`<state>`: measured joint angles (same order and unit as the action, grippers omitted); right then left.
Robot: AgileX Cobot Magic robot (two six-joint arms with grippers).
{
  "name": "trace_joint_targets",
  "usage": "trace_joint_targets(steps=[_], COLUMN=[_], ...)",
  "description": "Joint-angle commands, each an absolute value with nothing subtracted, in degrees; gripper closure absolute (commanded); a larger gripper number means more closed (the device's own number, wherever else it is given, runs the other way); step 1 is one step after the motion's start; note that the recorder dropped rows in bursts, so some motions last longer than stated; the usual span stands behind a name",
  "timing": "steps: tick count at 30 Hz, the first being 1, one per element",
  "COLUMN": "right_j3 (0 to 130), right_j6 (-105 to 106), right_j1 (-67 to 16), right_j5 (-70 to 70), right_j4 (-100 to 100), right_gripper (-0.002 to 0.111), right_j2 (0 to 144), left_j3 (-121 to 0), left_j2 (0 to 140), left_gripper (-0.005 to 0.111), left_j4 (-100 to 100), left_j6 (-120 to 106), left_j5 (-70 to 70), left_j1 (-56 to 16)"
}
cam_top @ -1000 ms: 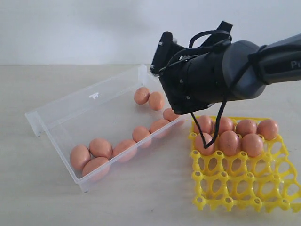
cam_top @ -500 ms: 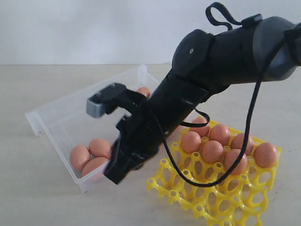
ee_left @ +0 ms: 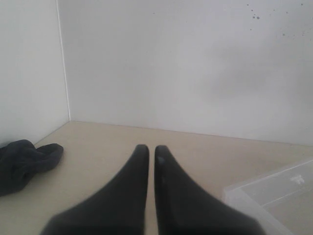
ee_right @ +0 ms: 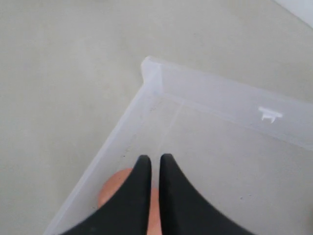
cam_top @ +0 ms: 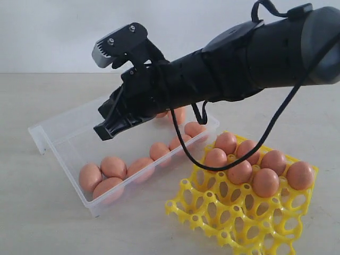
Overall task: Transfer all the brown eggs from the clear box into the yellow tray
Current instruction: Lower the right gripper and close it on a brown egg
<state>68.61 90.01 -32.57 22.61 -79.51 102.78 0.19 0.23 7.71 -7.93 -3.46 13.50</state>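
Hovering above one end of the clear box (cam_top: 69, 119), the right gripper (cam_top: 102, 132) had its fingers drawn almost together with only a thin slit between them, and it held nothing. The brown eggs (cam_top: 109, 167) left to move lay inside the box, mostly along one long wall, three of them bunched and touching in one corner. Seven more sat in the yellow tray (cam_top: 212, 212), just beside that same long wall.

The step in hand looked like a reach for the next egg. To do it well, the fingers would need to spread wider than an egg before the descent. An egg with free flanks, out in the row and not in the crowded corner, would be the better choice. A finger pushed between touching shells or against the box wall could nudge the neighbours or shift the light box. Smooth round shells probably call for a soft, centred squeeze across the narrow waist, then a straight lift clear of the wall.

The left gripper (ee_left: 151, 149) waited outside the box near one corner, closed just as far and empty.

Under the box ran a pale beige table (cam_top: 32, 223), matt and bare apart from a dark cloth (ee_left: 24, 161) lying well away from the box. Behind the box rose a plain white wall (cam_top: 53, 32) with a few small specks
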Motion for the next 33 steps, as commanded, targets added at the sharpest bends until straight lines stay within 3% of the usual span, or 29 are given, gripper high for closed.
trace_joint_targets(steps=[1,6,8,16,25,33], right_j3=[69.51,74.57,76.41,76.63,72.43,72.01], right_j6=[94.13,96.39,96.86,91.8,78.38,76.34], right_j1=[-33.64,-36.26,-37.22,-37.73,-37.73,-37.73], right_j5=[18.54,12.65,11.1,9.41,10.18,8.67], right_j4=[-81.98,-81.73,-81.73,-80.9,-66.77,-65.2], right_gripper=[0.087,0.05,0.042,0.044,0.044,0.052], right_j2=[103.74,111.53,114.7,119.31,119.73,122.15], left_j3=[0.0,0.0,0.0,0.0,0.0,0.0], left_j2=[0.0,0.0,0.0,0.0,0.0,0.0], left_gripper=[0.103,0.103,0.103,0.103,0.103,0.103], left_j4=[7.7,7.7,7.7,7.7,7.7,7.7], left_j6=[-8.07,-8.07,-8.07,-8.07,-8.07,-8.07], left_j5=[-3.0,-3.0,-3.0,-3.0,-3.0,-3.0], left_j1=[13.45,13.45,13.45,13.45,13.45,13.45])
